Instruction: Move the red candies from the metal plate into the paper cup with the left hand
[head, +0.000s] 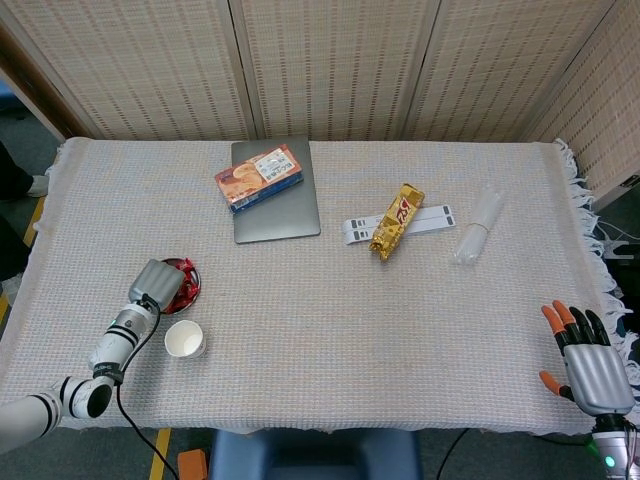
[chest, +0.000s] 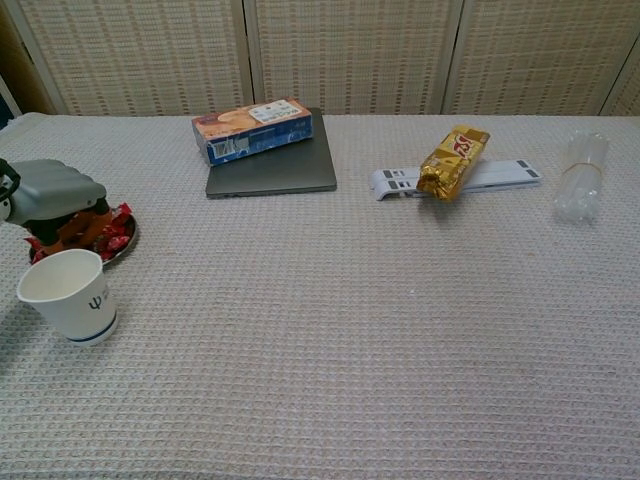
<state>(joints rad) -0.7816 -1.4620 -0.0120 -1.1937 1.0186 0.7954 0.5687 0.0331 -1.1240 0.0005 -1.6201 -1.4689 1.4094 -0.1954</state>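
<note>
The metal plate lies near the table's left front, with red candies piled on it. My left hand hangs over the plate's left half. Its fingers are curled down and gathered into the pile, pinching a red candy; the hand hides most of the pile. The white paper cup stands upright just in front of the plate, apart from the hand. My right hand stays over the table's front right corner with its fingers spread and holds nothing.
A biscuit box lies on a grey laptop at the back. To the right are a gold snack bag across a white strip and a clear plastic bundle.
</note>
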